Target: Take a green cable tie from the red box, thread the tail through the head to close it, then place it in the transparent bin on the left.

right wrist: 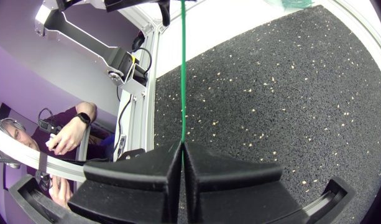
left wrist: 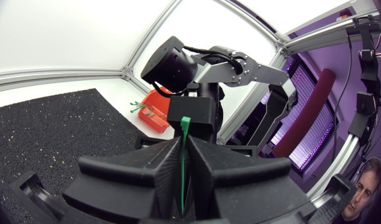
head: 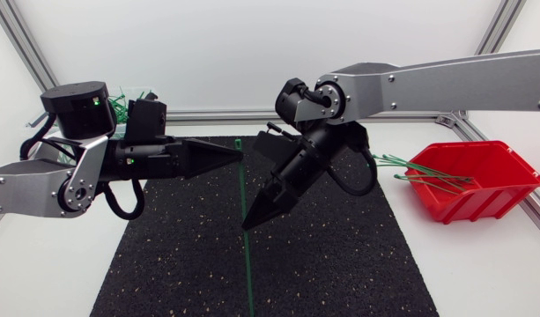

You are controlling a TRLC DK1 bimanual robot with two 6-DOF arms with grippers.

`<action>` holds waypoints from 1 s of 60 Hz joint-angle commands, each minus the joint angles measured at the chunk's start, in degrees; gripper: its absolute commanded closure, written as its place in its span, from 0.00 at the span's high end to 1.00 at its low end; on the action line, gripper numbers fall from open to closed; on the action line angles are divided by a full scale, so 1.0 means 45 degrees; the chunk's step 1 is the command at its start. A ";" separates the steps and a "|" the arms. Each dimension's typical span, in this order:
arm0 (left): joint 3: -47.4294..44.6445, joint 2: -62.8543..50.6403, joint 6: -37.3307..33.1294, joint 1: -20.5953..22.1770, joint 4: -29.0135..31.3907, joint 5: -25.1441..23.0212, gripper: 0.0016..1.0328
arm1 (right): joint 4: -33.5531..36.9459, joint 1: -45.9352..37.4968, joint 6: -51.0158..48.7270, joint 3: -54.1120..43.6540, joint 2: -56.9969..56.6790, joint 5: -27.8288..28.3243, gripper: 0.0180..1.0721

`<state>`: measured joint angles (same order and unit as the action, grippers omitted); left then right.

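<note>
White surface [head: 481, 273] carries a black speckled mat [head: 340, 264] across its middle. Over the mat we hold one green tie [head: 243, 189] at two places. Our left gripper [head: 238, 155] comes in from the left and points right. Its fingers are pressed together on the tie close to its far end, and a short stub pokes out past the fingertips. Our right gripper [head: 249, 223], angled down and to the left, is likewise clamped tight on the strap, nearer to us. Between the two grippers the tie runs straight, and past the right gripper it carries on toward the mat's near edge. It forms no loop. At the right sits the red box [head: 485, 189], with spare ties [head: 428, 172] lying in it and jutting over its left rim. At the far left stands the bin [head: 151, 92], with green ties showing inside it.
</note>
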<state>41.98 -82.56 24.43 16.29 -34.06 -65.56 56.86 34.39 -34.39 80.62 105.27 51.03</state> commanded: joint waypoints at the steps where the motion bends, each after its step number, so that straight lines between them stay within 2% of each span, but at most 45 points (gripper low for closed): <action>1: 0.0281 0.0008 0.0295 0.0012 -0.0047 -0.0021 0.06 | 0.0118 -0.0084 -0.0268 -0.0357 -0.0289 0.0087 0.05; 26: 0.0359 0.0008 0.0685 0.0110 -0.0008 0.0174 0.04 | 0.0099 -0.0045 -0.0287 -0.0494 -0.0406 0.0106 0.05; 36: 0.0711 -0.0031 0.1896 0.0168 0.0148 0.0487 0.04 | 0.0118 -0.0084 -0.0365 -0.0669 -0.0816 0.0048 0.06; 38: 0.1160 -0.0227 0.2268 0.0149 0.0753 0.0487 0.04 | 0.0118 -0.0104 -0.0346 -0.0767 -0.1090 -0.0089 0.13; 39: 0.1434 -0.0324 0.2287 0.0110 0.1476 0.0487 0.04 | 0.0118 -0.0123 -0.0346 -0.0826 -0.1207 -0.0147 0.16; 42: 0.2117 -0.0441 0.2092 0.0070 0.3234 0.0448 0.04 | 0.0099 -0.0260 -0.0326 -0.1021 -0.1617 -0.0343 0.21; 44: 0.2352 -0.0461 0.1760 0.0012 0.3976 0.0467 0.04 | 0.0118 -0.0338 -0.0326 -0.1158 -0.1832 -0.0499 0.28; 47: 0.2586 -0.0480 0.1721 -0.0183 0.4464 0.0448 0.04 | 0.0118 -0.0494 -0.0307 -0.1353 -0.2222 -0.1026 0.38; 50: 0.2625 -0.0441 0.1721 -0.0398 0.4621 0.0409 0.04 | 0.0138 -0.0670 -0.0170 -0.1470 -0.2613 -0.1476 0.52; 51: 0.2625 -0.0441 0.1721 -0.0515 0.4640 0.0370 0.04 | 0.0138 -0.0768 0.0065 -0.1490 -0.2730 -0.1749 0.61; 57: 0.2391 -0.0129 0.1467 -0.0672 0.4621 0.0292 0.04 | 0.0372 -0.0963 0.0084 -0.1704 -0.3179 -0.2374 0.95; 60: 0.2352 -0.0090 0.1389 -0.0672 0.4601 0.0292 0.04 | 0.0450 -0.0904 -0.0014 -0.1841 -0.3375 -0.2745 0.96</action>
<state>52.64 -84.03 31.44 13.54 -13.47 -63.53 57.54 30.28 -34.54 74.48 91.72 40.21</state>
